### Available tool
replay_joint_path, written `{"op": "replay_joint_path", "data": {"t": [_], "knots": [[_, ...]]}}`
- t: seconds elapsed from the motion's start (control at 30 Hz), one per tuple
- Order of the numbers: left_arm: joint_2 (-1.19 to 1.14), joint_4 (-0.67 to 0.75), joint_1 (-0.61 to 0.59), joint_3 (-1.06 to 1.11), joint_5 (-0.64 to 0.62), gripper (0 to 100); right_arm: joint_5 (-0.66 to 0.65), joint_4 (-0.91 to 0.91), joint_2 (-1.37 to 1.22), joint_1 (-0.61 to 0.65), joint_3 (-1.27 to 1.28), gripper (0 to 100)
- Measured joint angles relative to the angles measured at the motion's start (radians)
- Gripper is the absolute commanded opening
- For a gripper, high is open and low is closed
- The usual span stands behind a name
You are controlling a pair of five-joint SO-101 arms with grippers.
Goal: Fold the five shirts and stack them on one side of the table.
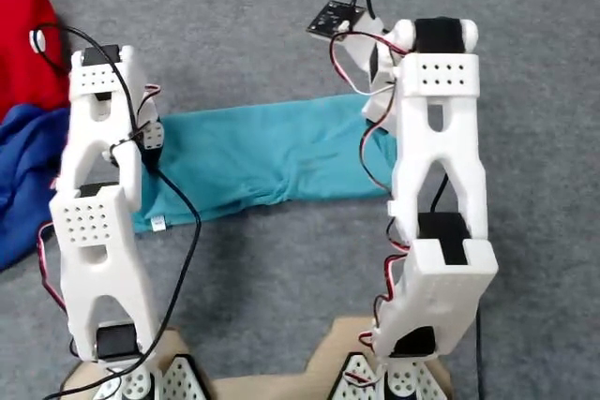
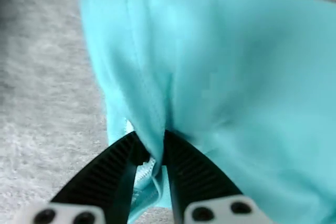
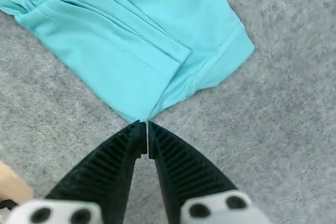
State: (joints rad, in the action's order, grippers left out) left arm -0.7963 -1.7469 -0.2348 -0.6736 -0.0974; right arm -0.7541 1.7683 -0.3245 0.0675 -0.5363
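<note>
Teal shirt [image 1: 272, 161]: held at both ends.

Left tool [image 2: 152, 148]: clenched on a bunched fold at one end of the shirt, near a small white label [image 1: 157, 223].

Right tool [image 3: 146, 129]: tips pressed together at the corner point of the opposite end. It seems to nip the very tip of the cloth, though the hold is hard to confirm.

Shirt body: a long folded band lying flat crosswise at mid-bench, between the two arms.

Blue shirt [image 1: 23, 175], red shirt [image 1: 23, 35]: heaped at the bench [image 1: 544, 91] edge beyond the left arm, touching one another.

Bench surface: grey felt.
</note>
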Motion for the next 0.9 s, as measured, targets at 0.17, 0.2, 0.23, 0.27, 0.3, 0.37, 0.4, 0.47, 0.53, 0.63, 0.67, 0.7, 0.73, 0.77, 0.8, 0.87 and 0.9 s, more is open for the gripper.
{"op": "replay_joint_path", "data": {"t": [0.17, 0.2, 0.23, 0.27, 0.3, 0.37, 0.4, 0.47, 0.53, 0.63, 0.67, 0.7, 0.73, 0.77, 0.8, 0.87, 0.9], "knots": [[0.0, 0.0, -0.1, 0.0, 0.034, 18, 0.0, 0.0, 0.0, -0.005, 0.0, 2.3], [0.0, 0.0, -0.12, 0.0, 0.037, 18, 0.0, 0.0, 0.0, -0.005, 0.0, 2.3], [0.0, 0.0, -0.137, 0.0, 0.04, 18, 0.0, 0.0, 0.0, -0.005, 0.0, 2.3], [0.0, 0.0, -0.152, 0.0, 0.049, 18, 0.0, 0.0, 0.0, -0.005, 0.0, 2.3], [0.0, 0.0, -0.16, 0.0, 0.064, 18, 0.0, 0.0, 0.0, -0.005, 0.0, 2.3], [0.0, 0.0, -0.163, 0.0, 0.1, 18, 0.0, 0.0, 0.0, -0.005, 0.0, 2.3], [0.0, 0.0, -0.163, 0.0, 0.117, 18, 0.0, 0.0, 0.0, -0.005, 0.0, 2.3], [-0.002, 0.0, -0.163, 0.0, 0.138, 18, 0.0, 0.0, 0.011, 0.002, 0.0, 2.3], [-0.017, 0.0, -0.163, 0.0, 0.149, 18, 0.0, 0.0, 0.038, 0.02, 0.0, 2.3], [-0.066, 0.0, -0.155, -0.002, 0.152, 18, 0.0, 0.0, 0.083, 0.052, 0.0, 2.3], [-0.074, 0.0, -0.149, -0.003, 0.152, 19, 0.0, 0.0, 0.094, 0.06, 0.0, 2.3], [-0.083, 0.0, -0.146, -0.008, 0.152, 19, 0.0, 0.0, 0.103, 0.066, 0.002, 2.3], [-0.089, 0.0, -0.146, -0.012, 0.147, 19, 0.0, 0.0, 0.109, 0.069, 0.005, 2.3], [-0.095, 0.0, -0.144, -0.015, 0.137, 19, 0.0, 0.0, 0.112, 0.071, 0.005, 2.3], [-0.1, 0.0, -0.144, -0.017, 0.129, 19, 0.0, 0.0, 0.112, 0.071, 0.005, 2.3], [-0.103, 0.0, -0.143, -0.017, 0.123, 18, 0.0, 0.0, 0.112, 0.071, 0.008, 2.3], [-0.104, 0.0, -0.143, -0.017, 0.121, 18, 0.0, 0.0, 0.112, 0.071, 0.017, 2.3]]}}
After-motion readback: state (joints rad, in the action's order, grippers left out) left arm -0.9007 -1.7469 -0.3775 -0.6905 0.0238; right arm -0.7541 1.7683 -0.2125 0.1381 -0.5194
